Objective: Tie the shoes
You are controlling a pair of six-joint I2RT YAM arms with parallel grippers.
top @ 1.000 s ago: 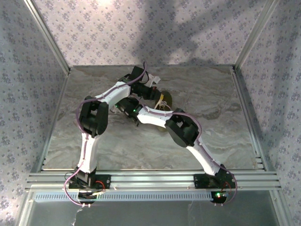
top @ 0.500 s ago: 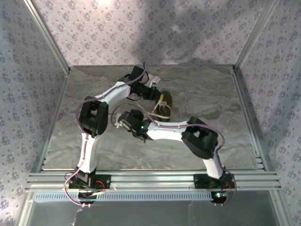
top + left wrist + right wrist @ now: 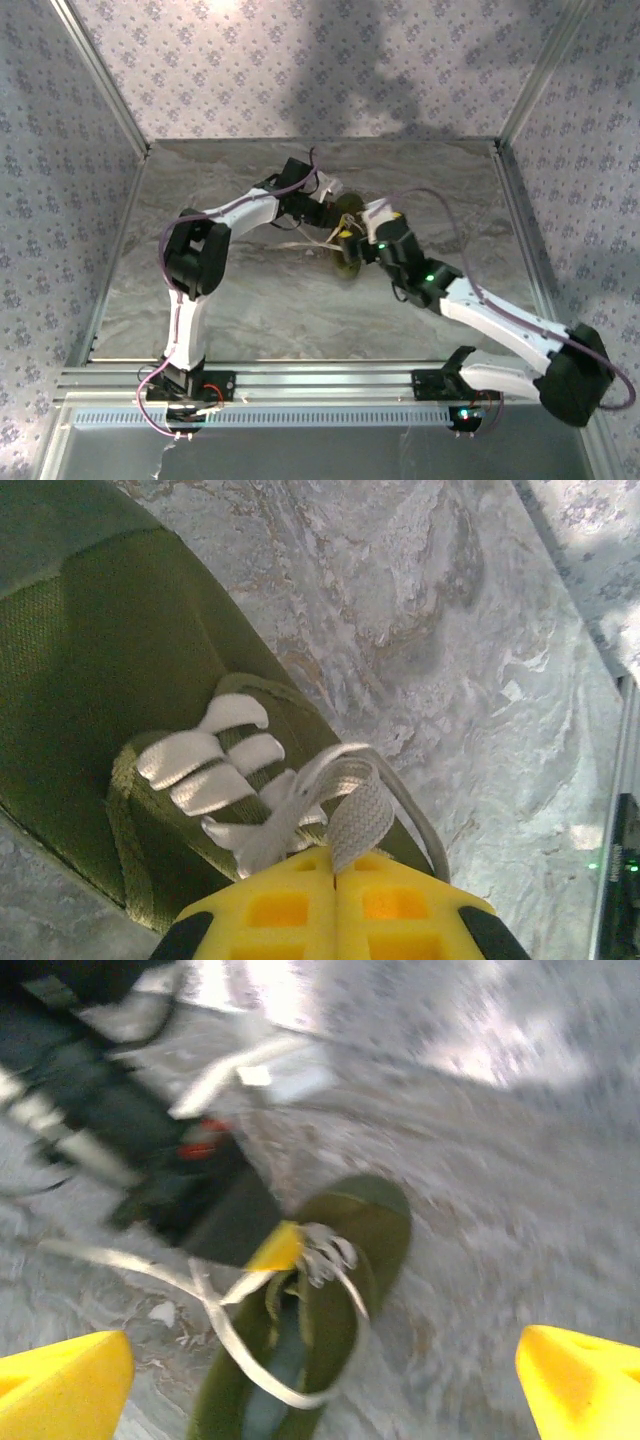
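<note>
A small olive-green fabric shoe (image 3: 360,1225) with flat white laces (image 3: 345,805) lies near the middle of the grey marbled table (image 3: 450,630). In the top view, the left gripper (image 3: 333,865) sits at the shoe's 10 o'clock. Its yellow fingers are pressed fully together, pinching a lace just above the eyelets. The right gripper (image 3: 320,1380) hangs over the shoe from the 4 o'clock side, its yellow fingertips (image 3: 60,1380) spread wide and holding nothing. In the right wrist view, one lace end trails across the table toward 9 o'clock.
</note>
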